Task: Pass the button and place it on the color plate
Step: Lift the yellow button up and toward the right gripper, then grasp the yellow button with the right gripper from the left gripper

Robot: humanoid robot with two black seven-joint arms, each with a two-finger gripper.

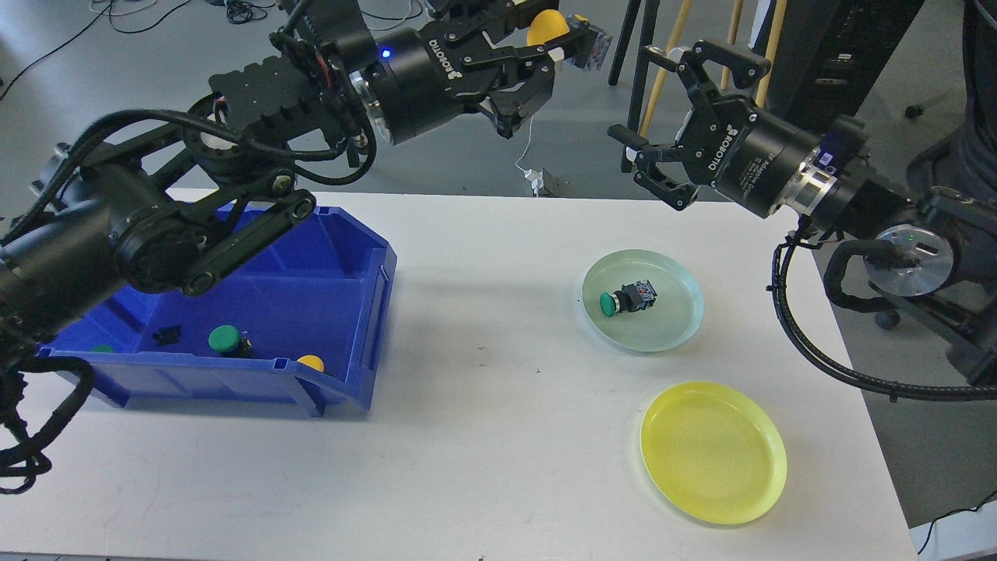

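Observation:
My left gripper is raised high above the table's far edge and is shut on a yellow button with a clear body. My right gripper is open and empty, a short way to the right of the left one and a little lower. A green plate at the right middle of the table holds a green button. A yellow plate lies empty in front of it. A blue bin at the left holds a green button and a yellow button.
The white table ends just right of the plates. Beyond its far edge are floor cables, a white charger and stand legs. My left arm spans over the bin.

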